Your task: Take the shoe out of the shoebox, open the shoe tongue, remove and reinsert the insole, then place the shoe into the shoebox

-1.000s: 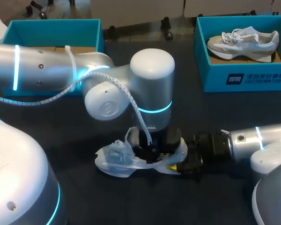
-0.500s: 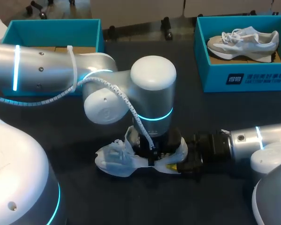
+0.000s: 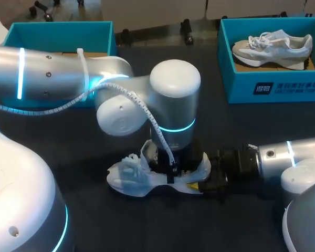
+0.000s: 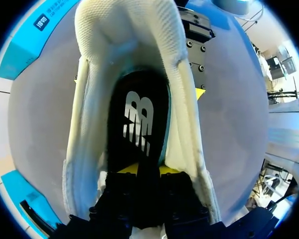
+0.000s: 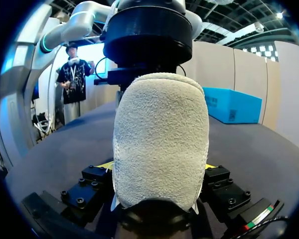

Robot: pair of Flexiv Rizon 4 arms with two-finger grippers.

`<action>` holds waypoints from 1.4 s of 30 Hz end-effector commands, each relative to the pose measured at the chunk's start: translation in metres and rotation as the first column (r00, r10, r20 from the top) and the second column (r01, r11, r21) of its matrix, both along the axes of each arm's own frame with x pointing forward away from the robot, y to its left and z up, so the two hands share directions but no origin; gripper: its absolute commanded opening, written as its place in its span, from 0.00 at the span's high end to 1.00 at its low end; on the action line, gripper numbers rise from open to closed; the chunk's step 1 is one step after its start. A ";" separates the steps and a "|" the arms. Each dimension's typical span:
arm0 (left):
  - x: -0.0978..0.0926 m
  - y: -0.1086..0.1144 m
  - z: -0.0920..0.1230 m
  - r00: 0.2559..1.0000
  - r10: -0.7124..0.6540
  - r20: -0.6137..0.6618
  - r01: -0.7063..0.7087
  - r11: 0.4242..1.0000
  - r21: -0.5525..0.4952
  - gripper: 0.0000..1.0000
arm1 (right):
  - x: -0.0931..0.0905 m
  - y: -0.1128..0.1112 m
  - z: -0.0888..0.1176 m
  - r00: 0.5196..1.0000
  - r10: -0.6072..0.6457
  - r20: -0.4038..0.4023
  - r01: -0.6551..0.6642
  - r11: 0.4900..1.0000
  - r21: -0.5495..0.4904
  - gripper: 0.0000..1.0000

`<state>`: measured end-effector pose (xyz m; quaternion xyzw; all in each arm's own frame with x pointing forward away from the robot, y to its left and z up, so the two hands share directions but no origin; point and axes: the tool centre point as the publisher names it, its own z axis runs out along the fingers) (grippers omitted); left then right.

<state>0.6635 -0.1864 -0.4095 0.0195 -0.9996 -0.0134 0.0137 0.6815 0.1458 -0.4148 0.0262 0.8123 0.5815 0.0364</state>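
Note:
A white shoe [image 3: 128, 178] lies on the dark table with its toe to the left. My left gripper [image 4: 141, 170] reaches down into its opening, where the fingers stand close together on the near end of the black insole [image 4: 138, 119] with its white logo. In the head view the shoe's sides hide those fingers. From the right, my right gripper [image 3: 200, 184] clamps the shoe's heel [image 5: 159, 139] from both sides, with a yellow tip [image 5: 105, 165] showing beside the heel.
A teal shoebox [image 3: 283, 86] at the back right holds a second grey-and-white shoe [image 3: 273, 46]. Another teal box [image 3: 58, 31] stands at the back left, partly behind my left arm.
My left wrist has shifted slightly over the shoe, and its fingers have drawn together on the insole. The right arm and the heel have stayed put.

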 end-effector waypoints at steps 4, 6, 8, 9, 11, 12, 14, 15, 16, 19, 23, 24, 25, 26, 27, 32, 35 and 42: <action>0.025 -0.005 -0.014 0.998 -0.009 -0.055 0.010 1.000 0.014 0.81 | -0.004 0.002 0.000 1.000 0.001 -0.001 -0.001 1.000 -0.005 1.00; 0.025 -0.003 -0.012 0.998 -0.011 -0.061 0.012 1.000 0.014 0.80 | -0.004 0.002 0.000 1.000 0.001 -0.001 -0.001 1.000 -0.005 1.00; 0.026 -0.002 -0.010 0.996 -0.020 -0.088 0.021 1.000 0.012 0.79 | -0.004 0.002 0.000 1.000 0.001 -0.001 -0.001 1.000 -0.005 1.00; 0.027 -0.002 -0.010 0.996 -0.018 -0.086 0.019 1.000 0.012 0.79 | -0.004 0.002 0.000 1.000 0.001 -0.001 -0.001 1.000 -0.005 1.00; 0.028 -0.002 -0.011 0.997 -0.013 -0.072 0.014 1.000 0.017 0.80 | -0.004 0.002 0.000 1.000 0.001 -0.001 -0.001 1.000 -0.005 1.00; 0.028 -0.002 -0.012 0.998 -0.012 -0.069 0.014 1.000 0.019 0.80 | -0.004 0.002 0.000 1.000 0.001 -0.001 -0.001 1.000 -0.005 1.00; 0.027 -0.003 -0.014 0.997 -0.015 -0.076 0.017 0.999 0.028 0.80 | -0.004 0.002 0.000 1.000 0.001 -0.001 -0.001 1.000 -0.005 1.00; 0.027 -0.003 -0.014 0.997 -0.016 -0.080 0.018 0.999 0.030 0.81 | -0.004 0.002 0.000 1.000 0.001 -0.001 -0.001 1.000 -0.005 1.00; 0.027 -0.003 -0.015 0.997 -0.016 -0.081 0.019 0.999 0.031 0.82 | -0.004 0.002 0.000 1.000 0.001 -0.001 -0.001 1.000 -0.005 1.00; 0.027 -0.005 -0.016 0.998 -0.010 -0.058 0.012 0.999 0.041 0.92 | -0.004 0.002 0.000 1.000 0.001 -0.001 -0.001 1.000 -0.005 1.00; 0.027 -0.006 -0.021 0.999 0.004 -0.047 -0.002 0.999 0.042 1.00 | -0.004 0.002 0.000 1.000 0.001 -0.001 -0.001 1.000 -0.005 1.00; 0.029 -0.006 -0.021 0.998 0.012 -0.057 -0.010 0.999 0.039 1.00 | -0.004 0.002 0.000 1.000 0.001 -0.001 -0.001 1.000 -0.005 1.00; 0.031 -0.005 -0.020 0.997 0.019 -0.073 -0.017 0.999 0.033 1.00 | -0.004 0.002 0.000 1.000 0.001 -0.001 -0.001 1.000 -0.005 1.00; 0.033 -0.004 -0.018 0.996 0.027 -0.089 -0.025 0.999 0.026 1.00 | -0.004 0.002 0.000 1.000 0.001 -0.001 -0.001 1.000 -0.005 1.00; 0.036 -0.003 -0.016 0.993 0.033 -0.109 -0.031 0.999 0.019 1.00 | -0.004 0.002 0.000 1.000 0.001 -0.001 -0.001 1.000 -0.005 1.00; 0.043 0.007 -0.004 0.970 0.032 -0.242 -0.040 0.999 -0.028 1.00 | -0.004 0.002 0.000 1.000 0.001 -0.001 -0.001 1.000 -0.005 1.00; 0.043 0.010 0.000 0.961 0.021 -0.275 -0.034 0.999 -0.042 1.00 | -0.004 0.002 0.000 1.000 0.001 -0.001 -0.001 1.000 -0.005 1.00; 0.034 0.015 0.014 0.936 -0.030 -0.350 -0.001 0.996 -0.089 1.00 | -0.004 0.002 0.000 1.000 0.001 -0.001 -0.001 1.000 -0.005 1.00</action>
